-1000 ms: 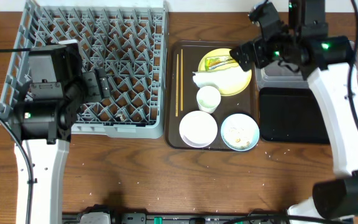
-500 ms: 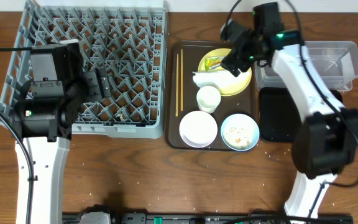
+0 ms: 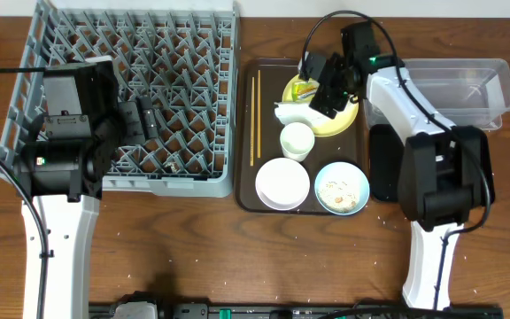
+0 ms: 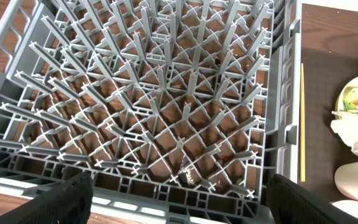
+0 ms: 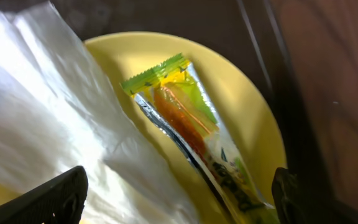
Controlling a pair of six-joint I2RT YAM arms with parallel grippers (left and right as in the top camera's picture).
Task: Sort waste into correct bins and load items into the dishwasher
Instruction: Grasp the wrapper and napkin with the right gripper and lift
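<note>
The large grey dish rack [image 3: 168, 184] fills the upper left of the frame, its pegs upright. Right of centre, the round yellow plate [image 3: 340, 122] carries the yellow-green snack wrapper [image 3: 306, 88], which lies flat and diagonal. The crumpled white napkin [image 3: 290, 112] overlaps the plate's left edge. Just below stands the small white cup [image 3: 297, 140], upright. Under it are the white bowl [image 3: 282, 182] and, beside it to the right, the light blue bowl [image 3: 320, 197] holding rice-like scraps [image 3: 335, 188]. The thin wooden chopsticks [image 3: 255, 118] lie parallel, running vertically left of the plate. At the far right, the clear tub [image 3: 503, 89] sits above the shallow black tray [image 3: 385, 164].
</note>
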